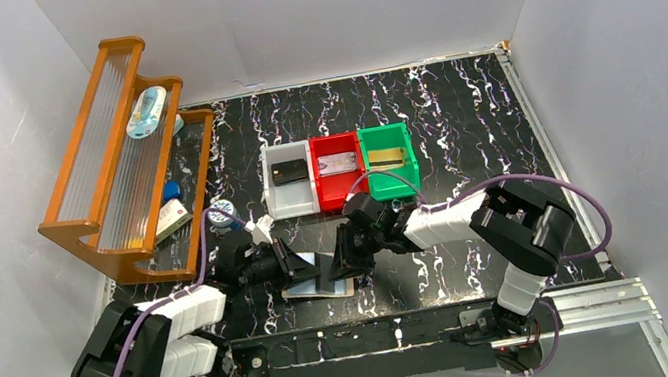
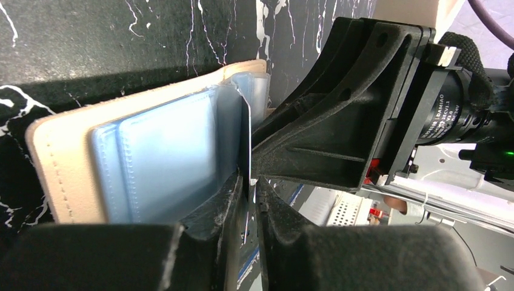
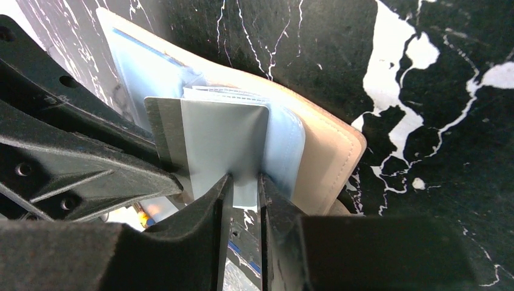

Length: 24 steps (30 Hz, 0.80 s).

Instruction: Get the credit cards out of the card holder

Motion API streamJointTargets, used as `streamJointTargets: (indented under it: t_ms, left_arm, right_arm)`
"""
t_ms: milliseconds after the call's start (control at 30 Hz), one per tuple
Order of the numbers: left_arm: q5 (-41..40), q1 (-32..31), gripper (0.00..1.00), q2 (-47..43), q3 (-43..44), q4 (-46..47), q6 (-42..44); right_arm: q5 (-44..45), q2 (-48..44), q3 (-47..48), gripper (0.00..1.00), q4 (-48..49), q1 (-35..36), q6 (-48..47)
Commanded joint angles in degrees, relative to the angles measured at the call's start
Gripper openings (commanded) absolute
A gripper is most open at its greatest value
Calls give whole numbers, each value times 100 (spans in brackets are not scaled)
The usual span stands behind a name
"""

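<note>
Plastic bins: three; grey bin (image 1: 292, 207), red bin (image 1: 342, 198), green bin (image 1: 396, 183). Tan bifold leather card holder (image 2: 139, 163): one. Grey card (image 3: 224, 145): one. Orange slatted wooden rack (image 1: 105, 174), upper left: one.

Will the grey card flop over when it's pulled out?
Probably not: the card stands straight and flat out of the holder, so it looks stiff. Its face looks smooth, so it might slip. It looks thin, so likely light.

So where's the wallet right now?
In the top view, the wallet lies open between the left gripper and right gripper, nearer the arms than the red bin.
</note>
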Motion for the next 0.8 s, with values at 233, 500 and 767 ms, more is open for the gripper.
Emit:
streamJointTargets:
  t_ms: [233, 500, 767]
  left_arm:
    - [141, 6, 12, -145, 242, -446, 427]
    - [-412, 6, 0, -727, 435, -1674, 928]
    - [-373, 6, 0, -812, 398, -1617, 905]
  right_arm:
    - [435, 260, -229, 30, -329, 52, -54]
    - [562, 165, -252, 29, -483, -24, -165]
    - [253, -23, -70, 30, -446, -45, -415]
